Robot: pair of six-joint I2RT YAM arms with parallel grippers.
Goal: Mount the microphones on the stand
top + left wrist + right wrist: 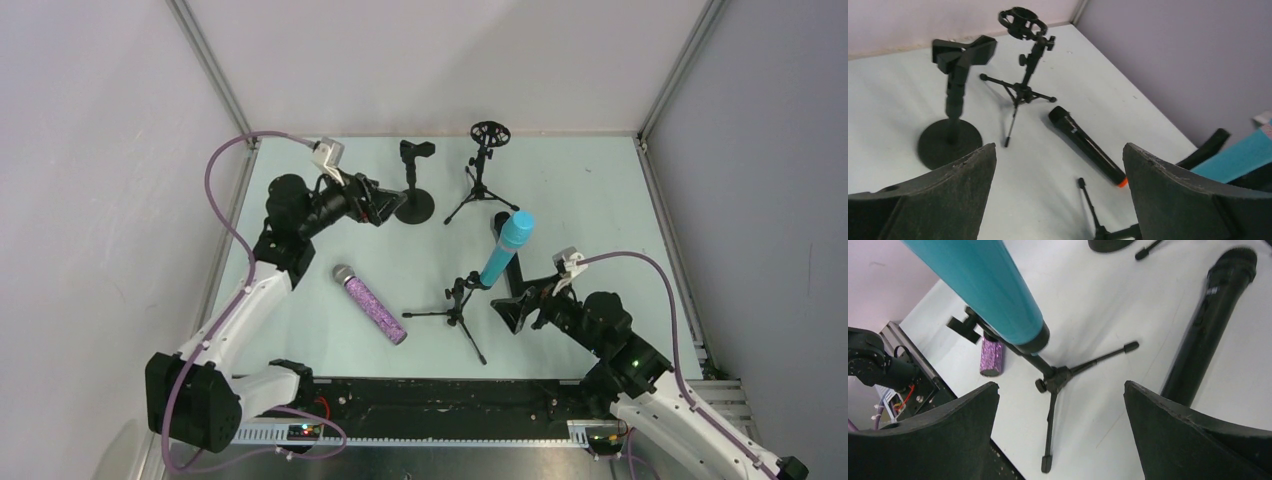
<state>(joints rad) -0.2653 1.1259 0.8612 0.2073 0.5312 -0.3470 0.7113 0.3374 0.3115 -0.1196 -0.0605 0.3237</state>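
The turquoise microphone [507,250] [988,285] stands tilted in the clip of a small tripod stand [455,310] [1055,377]. My right gripper [515,305] [1060,387] is open just right of that stand and holds nothing. The purple glitter microphone [372,303] [992,357] lies flat on the table. The black microphone with an orange end [1085,145] [1208,325] lies flat beyond the turquoise one. My left gripper [385,208] [1059,150] is open and empty beside the round-base stand [415,180] [950,135]. A tripod stand with a ring mount [485,165] [1023,60] stands behind.
White walls and metal corner posts [205,60] close in the pale green table [590,200]. A black rail [430,395] runs along the near edge between the arm bases. Purple cables [215,190] loop off both arms.
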